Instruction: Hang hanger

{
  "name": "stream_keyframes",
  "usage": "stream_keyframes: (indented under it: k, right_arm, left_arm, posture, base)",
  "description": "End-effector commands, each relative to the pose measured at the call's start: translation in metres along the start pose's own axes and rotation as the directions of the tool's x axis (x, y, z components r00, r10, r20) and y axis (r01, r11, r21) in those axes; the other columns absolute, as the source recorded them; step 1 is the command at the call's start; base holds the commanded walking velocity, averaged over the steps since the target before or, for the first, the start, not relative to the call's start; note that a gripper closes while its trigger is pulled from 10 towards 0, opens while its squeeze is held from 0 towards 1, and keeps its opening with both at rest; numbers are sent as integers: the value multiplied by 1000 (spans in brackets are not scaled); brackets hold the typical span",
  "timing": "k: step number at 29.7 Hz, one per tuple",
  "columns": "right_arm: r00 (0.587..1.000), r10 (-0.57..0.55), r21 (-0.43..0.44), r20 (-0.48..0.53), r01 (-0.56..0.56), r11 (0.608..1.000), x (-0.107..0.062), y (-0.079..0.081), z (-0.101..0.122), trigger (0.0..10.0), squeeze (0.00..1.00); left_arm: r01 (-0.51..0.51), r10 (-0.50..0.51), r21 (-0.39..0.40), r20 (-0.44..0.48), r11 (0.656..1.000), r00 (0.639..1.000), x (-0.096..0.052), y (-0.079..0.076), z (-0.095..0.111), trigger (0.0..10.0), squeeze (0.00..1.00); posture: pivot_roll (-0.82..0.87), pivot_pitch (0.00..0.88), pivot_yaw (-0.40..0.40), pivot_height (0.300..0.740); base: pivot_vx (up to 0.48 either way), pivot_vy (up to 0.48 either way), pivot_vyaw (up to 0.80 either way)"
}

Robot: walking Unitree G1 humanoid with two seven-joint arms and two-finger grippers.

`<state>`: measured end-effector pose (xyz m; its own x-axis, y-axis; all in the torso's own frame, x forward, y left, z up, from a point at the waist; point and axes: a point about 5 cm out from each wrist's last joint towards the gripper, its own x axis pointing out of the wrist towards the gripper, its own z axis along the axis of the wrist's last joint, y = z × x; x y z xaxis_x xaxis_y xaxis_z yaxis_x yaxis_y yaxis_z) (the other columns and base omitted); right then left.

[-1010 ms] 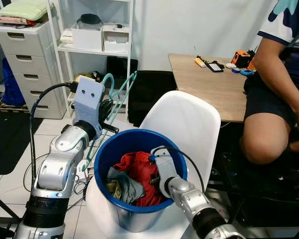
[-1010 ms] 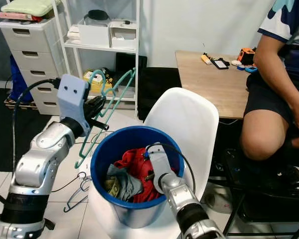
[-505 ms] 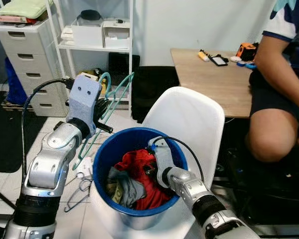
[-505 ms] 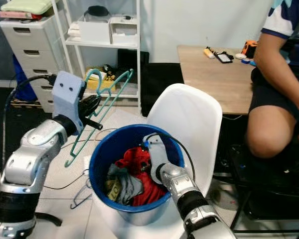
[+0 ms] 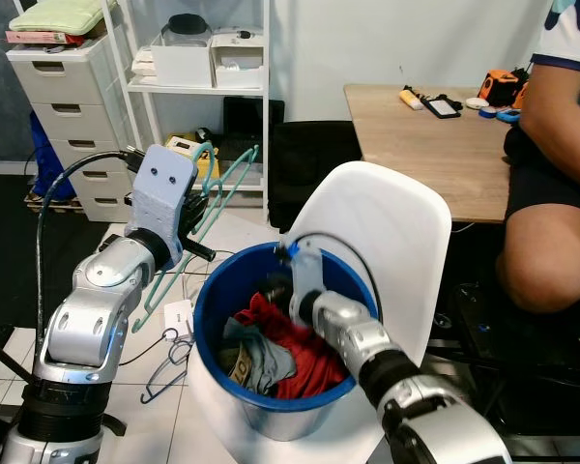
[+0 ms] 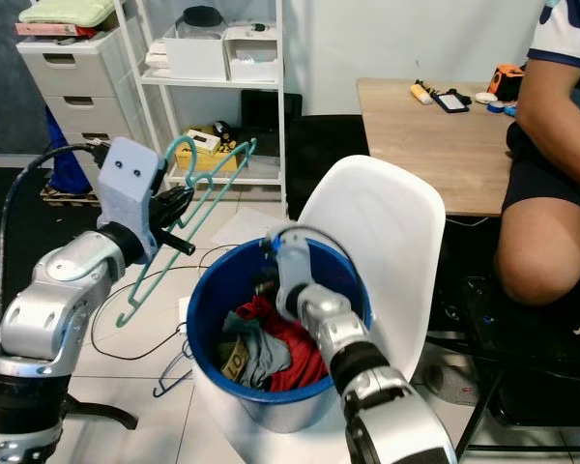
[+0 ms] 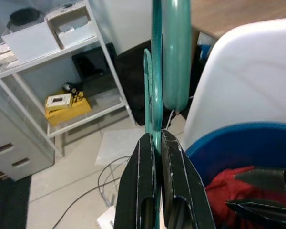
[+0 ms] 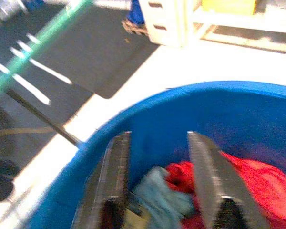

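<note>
Hanger [image 5: 205,215], teal, is sitting clenched between the fingers of your left hand [image 7: 155,148], raised beside the blue bucket [image 5: 217,300] with its hook pointing toward the white shelf [image 5: 247,92]. Your right hand [image 8: 157,162] is hovering released inside the bucket, over the red clothes [image 5: 304,348], grasping nothing.

A white chair [image 5: 387,232] holds a blue bucket [image 5: 213,309] with red and grey clothes [image 5: 280,343] inside. The tiled floor [image 5: 10,348] has a wire hanger [image 5: 169,372] and cables lying on it. The wooden worktop [image 5: 435,145] carries a phone [image 5: 443,106] and small tools. The white shelf [image 5: 198,89] holds boxes [image 5: 184,63].
</note>
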<state>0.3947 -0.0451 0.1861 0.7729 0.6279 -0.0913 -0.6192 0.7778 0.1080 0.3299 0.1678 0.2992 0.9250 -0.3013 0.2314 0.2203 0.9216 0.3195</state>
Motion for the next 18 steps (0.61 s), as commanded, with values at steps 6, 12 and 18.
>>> stream_keyframes:
  k: [6, 12, 18]
  right_arm:
    - [989, 14, -12, -150, -16, 1000, 4, 12, -28, 10000, 1000]
    - [966, -50, -149, -253, 12, 989, 1, 11, -46, 10000, 0]
    - [935, -91, -220, -343, 14, 975, -6, 5, -62, 10000, 0]
  left_arm:
    - [-9, 10, 40, -27, 999, 1000, -11, 8, 3, 10000, 0]
    - [-20, 22, 51, -40, 998, 999, -16, 11, 4, 10000, 0]
    - [-18, 21, 54, -47, 998, 999, -18, 10, 4, 10000, 0]
  posture:
    - [218, 309, 34, 740]
    - [229, 318, 33, 740]
    - [227, 327, 39, 740]
  base:
    - [0, 0, 0]
    - [0, 0, 0]
    - [0, 0, 0]
